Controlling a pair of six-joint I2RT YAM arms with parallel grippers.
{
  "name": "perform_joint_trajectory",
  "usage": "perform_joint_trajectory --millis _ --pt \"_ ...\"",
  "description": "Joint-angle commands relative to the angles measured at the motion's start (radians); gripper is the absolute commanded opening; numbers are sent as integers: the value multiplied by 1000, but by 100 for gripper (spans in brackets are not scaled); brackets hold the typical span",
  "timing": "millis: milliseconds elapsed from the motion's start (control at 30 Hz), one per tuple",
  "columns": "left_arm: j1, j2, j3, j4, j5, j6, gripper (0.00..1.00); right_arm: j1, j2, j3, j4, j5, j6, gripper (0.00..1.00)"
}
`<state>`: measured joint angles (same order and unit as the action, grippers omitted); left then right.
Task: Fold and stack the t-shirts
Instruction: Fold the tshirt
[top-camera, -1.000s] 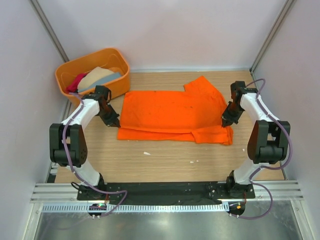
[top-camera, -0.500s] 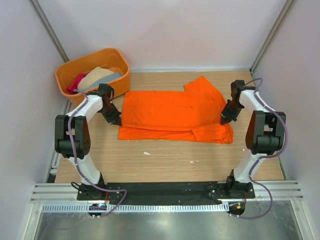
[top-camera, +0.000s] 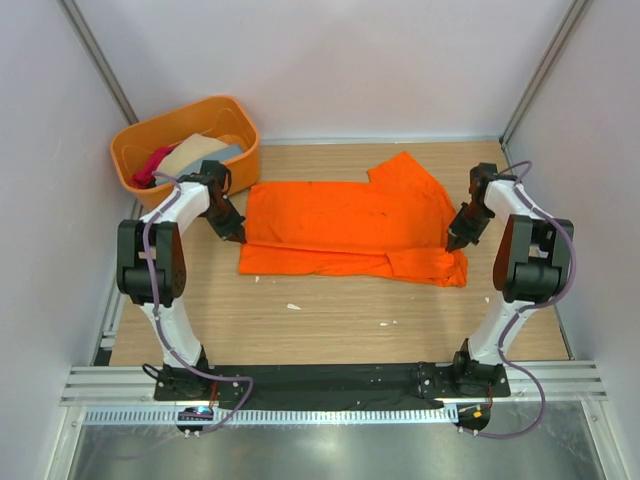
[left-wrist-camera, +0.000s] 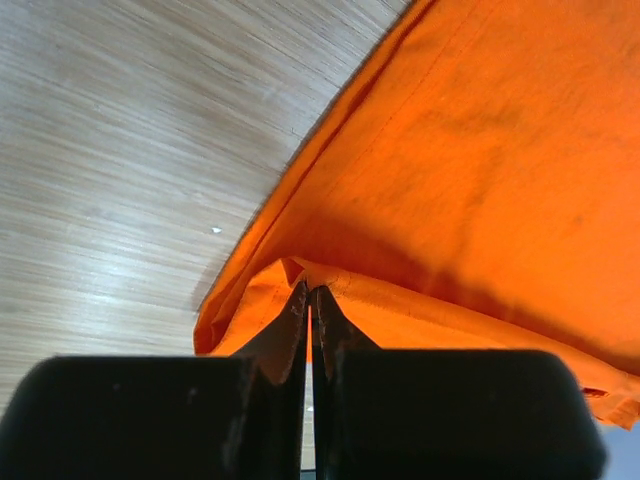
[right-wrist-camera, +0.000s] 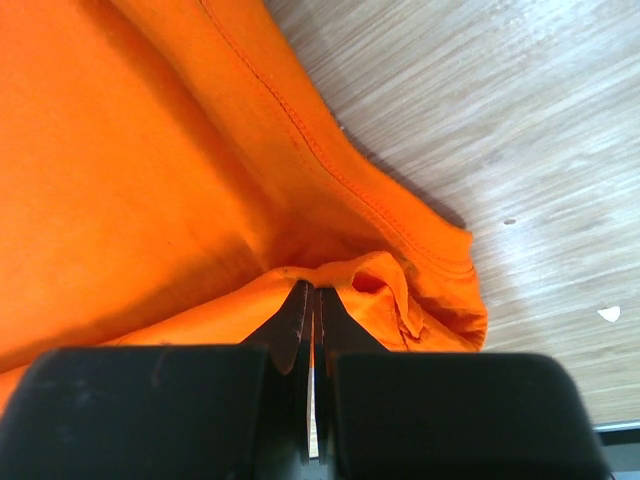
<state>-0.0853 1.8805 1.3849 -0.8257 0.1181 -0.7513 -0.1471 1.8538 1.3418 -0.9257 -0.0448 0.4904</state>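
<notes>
A bright orange t-shirt (top-camera: 350, 228) lies partly folded across the middle of the wooden table, one sleeve pointing to the far side. My left gripper (top-camera: 233, 233) is shut on the shirt's left edge (left-wrist-camera: 330, 285), pinching a fold of cloth. My right gripper (top-camera: 456, 238) is shut on the shirt's right edge (right-wrist-camera: 330, 275), where the cloth bunches beside a stitched hem. Beige (top-camera: 190, 156), grey-blue (top-camera: 222, 152) and crimson-pink (top-camera: 152, 163) shirts lie heaped in the tub.
A rigid orange plastic tub (top-camera: 240, 125) stands at the far left corner. Small white scraps (top-camera: 293, 306) lie on the table (top-camera: 330, 320) in front of the shirt. Metal frame posts and walls close in the sides.
Both grippers have moved down with the shirt's edges pinched. The shirt's near edge has drawn back, narrowing the folded cloth.
</notes>
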Motion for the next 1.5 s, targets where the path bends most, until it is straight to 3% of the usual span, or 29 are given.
perform_joint_trajectory --millis 0,967,1133,1200,1333,1467 --pt "-2 22 36 13 -28 1 0 -6 18 37 27 -10 -23 1" --pt "-4 115 106 -12 -69 -29 0 -6 97 115 39 -53 -18 1" --pt "-4 111 108 -10 -100 -36 1 -8 116 145 48 -27 -26 6" --pt "-7 94 114 -10 -145 -31 6 -8 117 177 68 -12 -44 13" --pt "-16 10 108 -29 -210 -17 41 -3 101 258 41 16 -73 34" --pt "-18 -176 27 -27 -212 -2 56 44 -37 270 -24 40 -107 47"
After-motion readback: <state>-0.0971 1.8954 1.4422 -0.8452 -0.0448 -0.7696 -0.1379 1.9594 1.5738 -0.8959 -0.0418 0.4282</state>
